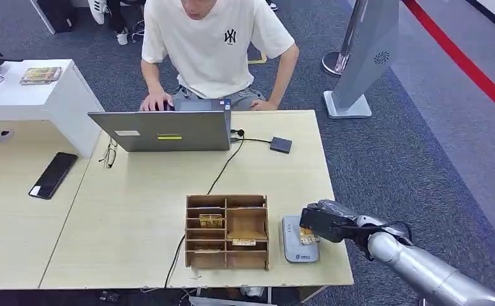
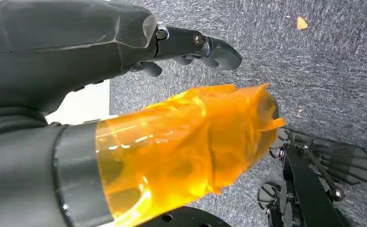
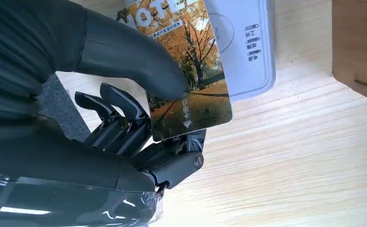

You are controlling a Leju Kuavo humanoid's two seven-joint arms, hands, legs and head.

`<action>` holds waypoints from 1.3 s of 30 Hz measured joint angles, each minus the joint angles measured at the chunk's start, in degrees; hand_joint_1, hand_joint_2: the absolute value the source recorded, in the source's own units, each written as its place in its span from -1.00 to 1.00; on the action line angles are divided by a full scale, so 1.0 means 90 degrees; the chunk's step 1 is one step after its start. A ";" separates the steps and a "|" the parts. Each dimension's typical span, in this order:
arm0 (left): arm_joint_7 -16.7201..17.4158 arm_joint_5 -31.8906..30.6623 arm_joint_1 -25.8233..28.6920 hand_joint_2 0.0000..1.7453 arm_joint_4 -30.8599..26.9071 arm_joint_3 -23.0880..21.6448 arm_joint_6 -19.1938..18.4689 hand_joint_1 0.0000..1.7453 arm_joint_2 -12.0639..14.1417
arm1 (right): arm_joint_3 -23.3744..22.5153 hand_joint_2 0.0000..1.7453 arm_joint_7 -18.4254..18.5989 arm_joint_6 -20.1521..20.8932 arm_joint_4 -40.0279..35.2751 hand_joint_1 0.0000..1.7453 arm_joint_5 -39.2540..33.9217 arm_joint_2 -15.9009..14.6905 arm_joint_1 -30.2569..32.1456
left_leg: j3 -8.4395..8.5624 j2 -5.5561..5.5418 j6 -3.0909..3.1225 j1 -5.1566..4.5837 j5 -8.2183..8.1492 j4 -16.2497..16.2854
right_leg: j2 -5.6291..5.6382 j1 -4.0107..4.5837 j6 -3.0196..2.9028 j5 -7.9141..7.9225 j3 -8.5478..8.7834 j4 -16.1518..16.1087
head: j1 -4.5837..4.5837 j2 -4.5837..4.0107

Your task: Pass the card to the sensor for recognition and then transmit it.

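My right hand (image 1: 325, 222) pinches a card (image 3: 191, 71) printed with an autumn tree scene between thumb and fingers. It holds the card (image 1: 308, 238) just over the grey-blue card sensor (image 1: 298, 240) lying on the table's front right. In the right wrist view the card overlaps the sensor (image 3: 250, 45). My left hand (image 2: 125, 42) hangs over grey carpet, fingers apart and holding nothing, its thumb wrapped in orange film.
A wooden compartment organizer (image 1: 227, 231) with cards in its slots stands just left of the sensor. A person sits behind an open laptop (image 1: 162, 129) at the table's far edge. A cable (image 1: 222, 167) runs across the table (image 1: 136, 210). A phone (image 1: 53, 174) lies on the left desk.
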 joint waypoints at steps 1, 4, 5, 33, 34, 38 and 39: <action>0.0000 -0.0007 0.0000 -1.00 0.0000 0.0000 -0.0005 -1.00 0.0000 | 0.0000 1.00 0.0000 0.0000 0.0007 1.00 -0.0002 0.0000 -0.0002 | 0.0000 0.0000 0.0000 0.0000 0.0000 0.0000 | 0.0000 0.0000 0.0000 0.0000 0.0000 0.0000 | 0.0000 0.0000; 0.0000 -0.0015 0.0000 -1.00 0.0000 0.0000 -0.0012 -1.00 0.0000 | 0.0000 1.00 0.0000 0.0000 0.0032 1.00 -0.0002 0.0000 -0.0009 | 0.0000 0.0000 0.0000 0.0000 0.0000 0.0000 | 0.0000 0.0000 0.0000 0.0000 0.0000 0.0000 | 0.0000 0.0000; 0.0000 -0.0015 0.0000 -1.00 0.0000 0.0000 -0.0012 -1.00 0.0000 | 0.0000 1.00 0.0000 0.0000 0.0034 1.00 -0.0007 0.0000 -0.0010 | 0.0000 0.0000 0.0000 0.0000 0.0000 0.0000 | 0.0000 0.0000 0.0000 0.0000 0.0000 0.0000 | 0.0002 0.0000; -0.0012 -0.0044 0.0000 -1.00 0.0000 0.0000 -0.0049 -1.00 0.0002 | 0.0000 1.00 -0.0017 -0.0005 0.0068 1.00 -0.0015 0.0000 -0.0020 | 0.0000 0.0000 0.0000 0.0000 0.0000 0.0000 | 0.0000 0.0000 0.0000 0.0000 0.0001 0.0000 | 0.0002 0.0000; -0.0012 -0.0044 0.0000 -1.00 0.0000 0.0000 -0.0051 -1.00 0.0002 | 0.0000 1.00 -0.0017 -0.0005 0.0068 1.00 -0.0012 0.0000 -0.0020 | 0.0000 0.0000 0.0000 0.0000 0.0000 0.0000 | 0.0000 0.0000 0.0000 0.0000 0.0001 0.0000 | 0.0002 0.0000; -0.0012 -0.0044 0.0000 -1.00 0.0000 0.0000 -0.0058 -1.00 0.0005 | 0.0000 1.00 -0.0017 -0.0007 0.0068 1.00 -0.0012 0.0000 -0.0020 | 0.0000 0.0000 0.0000 0.0000 0.0000 0.0000 | 0.0000 0.0000 0.0000 0.0000 0.0001 0.0000 | 0.0002 0.0000; -0.0012 -0.0044 0.0000 -1.00 0.0000 0.0000 -0.0058 -1.00 0.0007 | 0.0000 1.00 -0.0017 -0.0007 0.0068 1.00 -0.0012 0.0000 -0.0020 | 0.0001 0.0000 0.0000 0.0000 0.0000 0.0000 | 0.0000 0.0000 0.0000 0.0000 0.0001 0.0000 | 0.0002 0.0000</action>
